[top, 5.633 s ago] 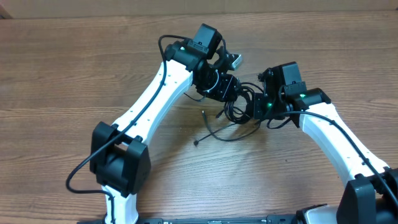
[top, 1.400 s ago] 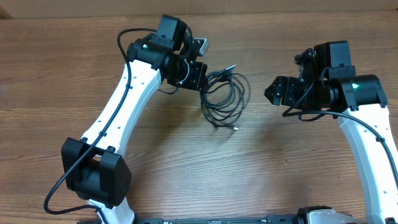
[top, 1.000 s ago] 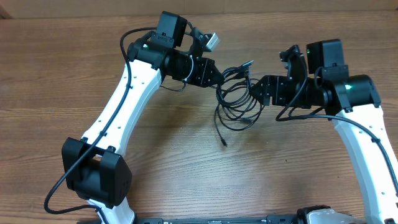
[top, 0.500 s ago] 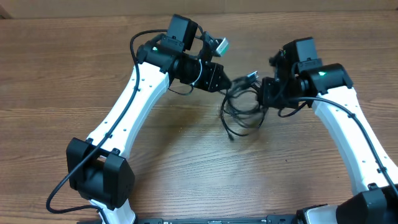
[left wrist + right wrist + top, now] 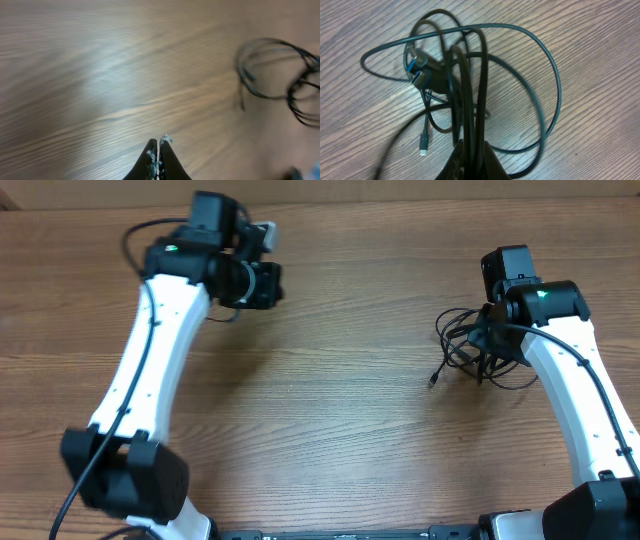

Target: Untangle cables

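The cables (image 5: 463,346) are a bundle of thin black cords in loose loops at the right of the table, with a plug end trailing at the left. In the right wrist view the cables (image 5: 470,90) show several loops and small plug ends. My right gripper (image 5: 472,150) is shut on several strands of the bundle; in the overhead view it (image 5: 492,345) sits over the loops. My left gripper (image 5: 158,142) is shut and empty, far away at the upper left (image 5: 272,283). The left wrist view shows the cables (image 5: 280,75) blurred at its right edge.
The wooden table (image 5: 330,410) runs under both arms. The left arm's white links (image 5: 150,370) cross the left side, the right arm's links (image 5: 585,410) the right side.
The left gripper has let go of the cables and swung far to the left. The right gripper has carried the whole bundle to the right.
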You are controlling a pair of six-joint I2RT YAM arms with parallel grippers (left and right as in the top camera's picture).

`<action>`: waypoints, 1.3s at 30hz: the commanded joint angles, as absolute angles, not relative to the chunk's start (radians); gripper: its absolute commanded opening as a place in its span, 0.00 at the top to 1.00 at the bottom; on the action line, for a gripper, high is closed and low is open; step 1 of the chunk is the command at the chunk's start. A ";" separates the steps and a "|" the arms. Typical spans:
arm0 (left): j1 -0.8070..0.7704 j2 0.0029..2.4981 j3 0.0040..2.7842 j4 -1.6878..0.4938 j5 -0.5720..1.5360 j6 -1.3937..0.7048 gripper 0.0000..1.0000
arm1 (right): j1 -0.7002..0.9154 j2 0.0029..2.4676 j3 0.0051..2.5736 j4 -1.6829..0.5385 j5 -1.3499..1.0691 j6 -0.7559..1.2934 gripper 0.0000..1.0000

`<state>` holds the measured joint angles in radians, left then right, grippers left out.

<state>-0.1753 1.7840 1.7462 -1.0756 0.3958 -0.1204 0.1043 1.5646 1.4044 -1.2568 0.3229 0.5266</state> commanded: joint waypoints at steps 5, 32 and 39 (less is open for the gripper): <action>-0.143 1.681 1.770 -1.089 0.350 -0.163 0.96 | 0.119 1.560 1.416 -1.153 -0.478 0.024 0.96; -0.407 1.816 1.717 -1.065 0.410 -0.081 0.17 | 0.130 1.560 1.416 -1.166 -0.442 -0.026 0.96; -0.495 1.953 1.717 -0.939 0.519 -0.030 0.13 | 0.130 1.560 1.416 -1.191 -0.450 -0.028 0.96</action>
<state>-0.4595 1.8912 1.7267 -0.9794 0.4358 -0.0841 0.1310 1.5646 1.4044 -1.1870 -0.4442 -0.0200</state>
